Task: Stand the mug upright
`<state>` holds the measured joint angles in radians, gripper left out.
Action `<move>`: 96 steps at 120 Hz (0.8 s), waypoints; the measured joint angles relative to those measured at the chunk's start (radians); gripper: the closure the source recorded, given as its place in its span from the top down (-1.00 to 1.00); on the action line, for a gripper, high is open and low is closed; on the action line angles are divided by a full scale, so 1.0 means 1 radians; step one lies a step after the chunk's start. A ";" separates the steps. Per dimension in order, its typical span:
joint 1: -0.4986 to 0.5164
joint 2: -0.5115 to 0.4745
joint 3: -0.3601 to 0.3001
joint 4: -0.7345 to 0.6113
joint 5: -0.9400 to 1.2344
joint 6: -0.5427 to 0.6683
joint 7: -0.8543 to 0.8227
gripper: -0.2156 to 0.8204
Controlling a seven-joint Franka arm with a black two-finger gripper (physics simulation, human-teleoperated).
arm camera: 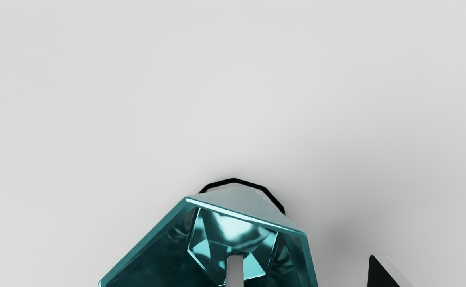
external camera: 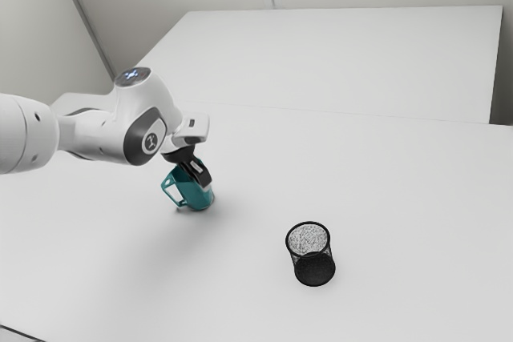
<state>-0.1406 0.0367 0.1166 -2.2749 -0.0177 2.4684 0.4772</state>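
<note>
— Mug [external camera: 194, 198], which way from the pincer [arm camera: 306, 265]?

— Right at the tips, mouth facing back toward the palm. Into the mouth with one finger [arm camera: 235, 273], outside with the other [arm camera: 390, 277].

— Clamped on the wall between?

— No. Apart, with a gap on either side of that wall.

— And the long axis?

— Roughly along the reach of the pincer, base farther off, rim [arm camera: 245, 215] nearer. Handle [external camera: 170, 189] toward the exterior view's left, back on the arm's side.

— Upright or tipped?

— By the look of both views, base down on the table [external camera: 401, 230], mouth up. Hard to rule out a slight lean, though.

— Whereabouts on the table?

— Well in from the far edge, toward the exterior view's left. Wire basket [external camera: 313, 258] well apart, toward the exterior view's right.

— So, about to straighten, or already set upright?

— Impossible to settle. Equally fitting for a last correction by the wall or for a mug just let go. Either way, beware of sideways drift: likely to catch the wall and tip everything.
</note>
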 joint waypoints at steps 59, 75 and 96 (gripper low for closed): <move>-0.014 -0.098 -0.006 0.159 -0.006 -0.108 -0.013 0.34; -0.013 -0.027 -0.005 0.422 -0.006 -0.278 -0.027 0.45; -0.008 0.114 -0.005 0.755 -0.022 -0.601 -0.078 0.53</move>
<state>-0.1485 0.1503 0.1118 -1.5195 -0.0399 1.8677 0.3996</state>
